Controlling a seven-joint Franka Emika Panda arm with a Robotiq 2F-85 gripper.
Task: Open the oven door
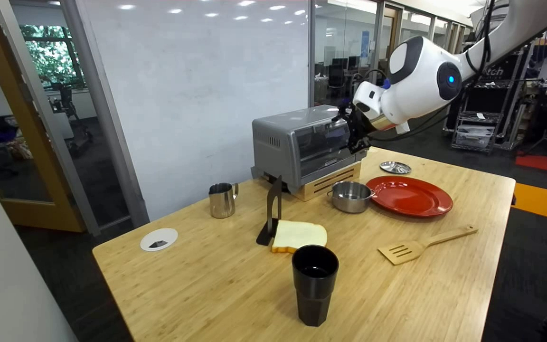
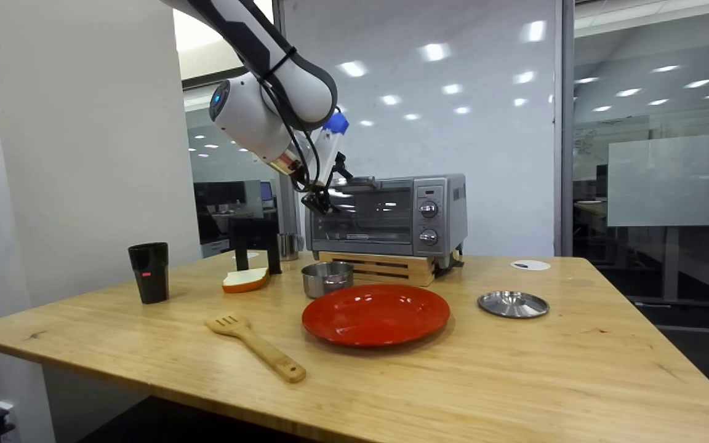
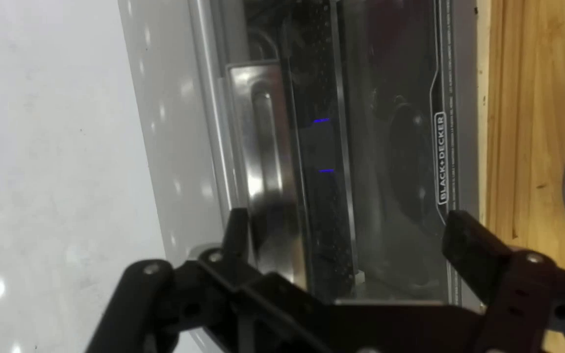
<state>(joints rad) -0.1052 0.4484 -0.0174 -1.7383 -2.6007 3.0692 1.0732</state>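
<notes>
The oven door [image 1: 318, 148] is the dark glass front of the silver toaster oven and looks closed. It also shows in an exterior view [image 2: 385, 212] and fills the middle of the wrist view [image 3: 390, 162]. Its shiny silver handle [image 3: 263, 132] runs along the door's top edge. My gripper [image 3: 348, 224] is open and empty in front of the door. In the wrist view one finger lies at the handle's upper edge, the other over the door's lower edge. I cannot tell whether a finger touches the handle. The gripper also shows in both exterior views [image 1: 349, 128] [image 2: 330, 184].
The oven stands on a slatted wooden stand [image 2: 373, 268] against a whiteboard wall. In front are a small steel pot [image 1: 352, 197], a red plate [image 1: 409, 197], a lid [image 2: 513, 304] and a spatula [image 2: 256, 346]. A black bookend, bread slice [image 1: 299, 235], pitcher [image 1: 222, 202] and black cup [image 1: 315, 285] stand nearby.
</notes>
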